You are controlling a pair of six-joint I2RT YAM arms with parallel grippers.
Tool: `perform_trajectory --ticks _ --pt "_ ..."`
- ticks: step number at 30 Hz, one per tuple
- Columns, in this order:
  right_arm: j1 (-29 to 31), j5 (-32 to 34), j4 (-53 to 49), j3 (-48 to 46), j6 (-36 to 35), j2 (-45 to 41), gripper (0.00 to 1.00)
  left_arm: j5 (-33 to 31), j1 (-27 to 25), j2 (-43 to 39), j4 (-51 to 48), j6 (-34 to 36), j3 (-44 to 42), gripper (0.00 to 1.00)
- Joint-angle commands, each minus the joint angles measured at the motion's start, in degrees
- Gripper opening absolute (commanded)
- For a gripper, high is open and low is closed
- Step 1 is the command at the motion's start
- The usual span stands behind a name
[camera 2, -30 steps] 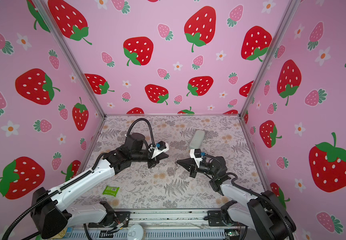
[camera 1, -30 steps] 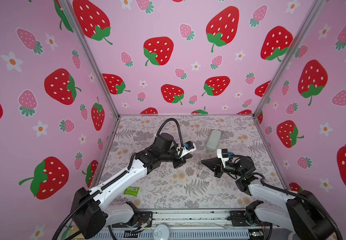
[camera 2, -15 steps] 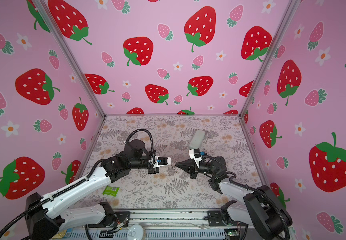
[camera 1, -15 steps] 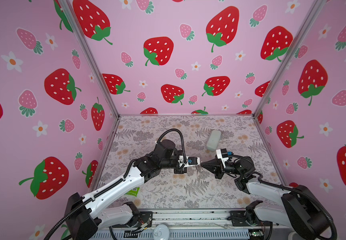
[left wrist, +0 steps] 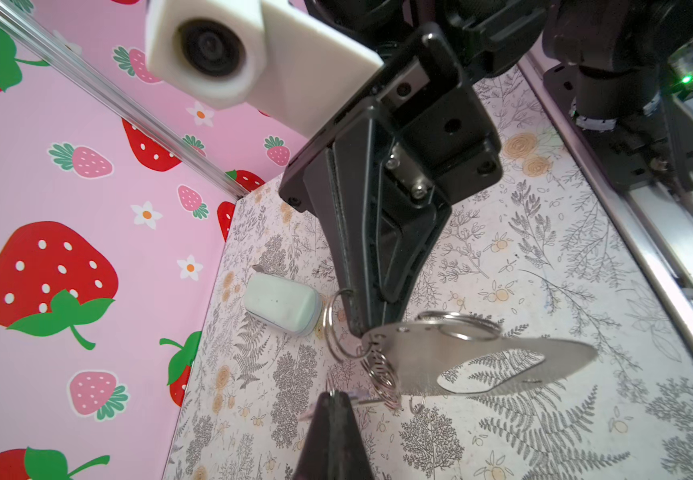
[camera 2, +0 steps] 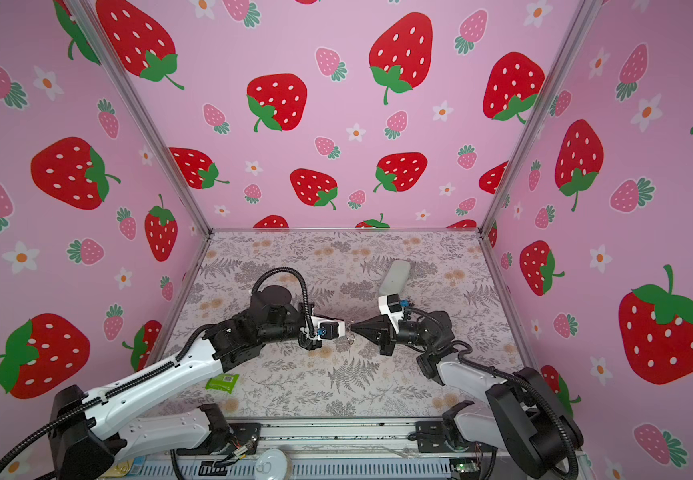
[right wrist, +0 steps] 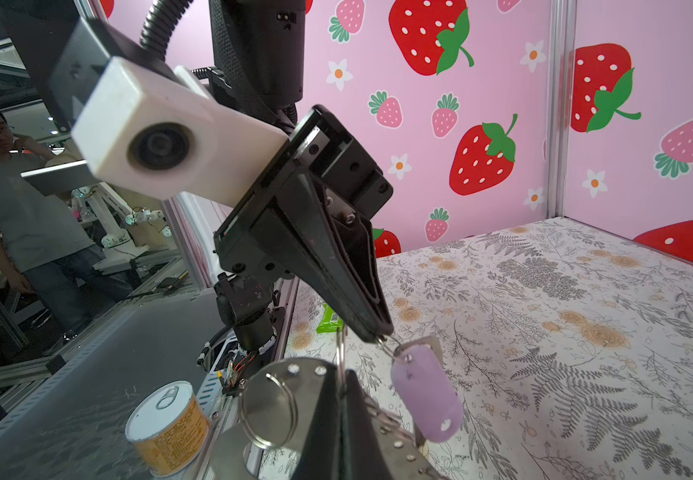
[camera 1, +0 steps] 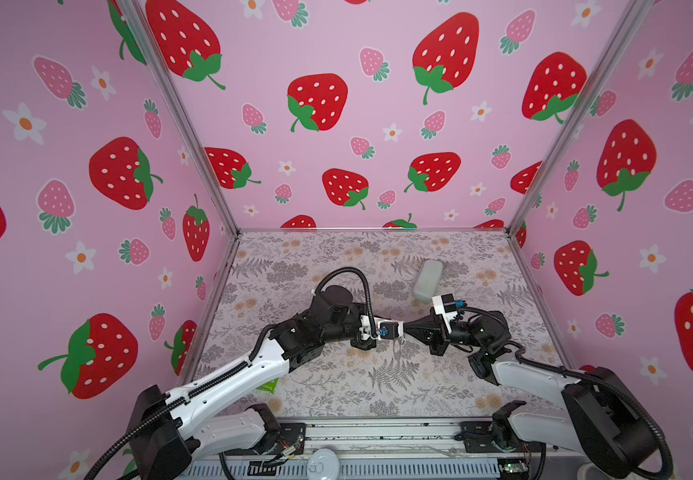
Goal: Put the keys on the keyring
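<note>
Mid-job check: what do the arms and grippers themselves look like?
The left arm and right arm have white shells on long links and black joints. The left gripper and right gripper are black tapering wedges, each backed by a white boxy camera housing with a blue connector. Black corrugated cable runs along each arm.

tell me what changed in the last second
The left gripper, shut on the keys, swung right and nearer until its tip nearly met the right gripper. That one barely moved, shut on the keyring. Nothing let go. The pale case and green packet stayed put.
</note>
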Motion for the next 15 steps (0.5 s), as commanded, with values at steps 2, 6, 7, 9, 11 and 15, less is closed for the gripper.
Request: perform_trajectory --ticks 2,6,7,9,11,15 --pt "0.2 0.6 2.8 1.3 0.9 0.9 0.0 0.2 -0.2 -0.9 2.5 2.1 -0.5 0.0" --pt "0.1 2.5 5.1 1.1 2.2 1.3 0.0 0.4 -0.3 -1.6 2.3 2.1 -0.7 0.0" --pt "0.1 2.8 5.6 1.1 2.4 1.4 0.0 0.3 -0.2 -1.7 2.3 2.1 -0.8 0.0" --pt "0.1 2.9 6.9 1.1 3.2 1.9 0.0 0.5 -0.3 -1.9 2.3 2.2 -0.8 0.0" --pt "0.1 3.0 8.9 0.9 4.2 2.5 0.0 0.6 -0.4 -1.9 2.2 2.2 -0.8 0.0" --pt "0.1 2.9 8.0 1.1 4.1 2.9 0.0 0.7 -0.3 -2.0 2.2 2.2 -0.9 0.0"
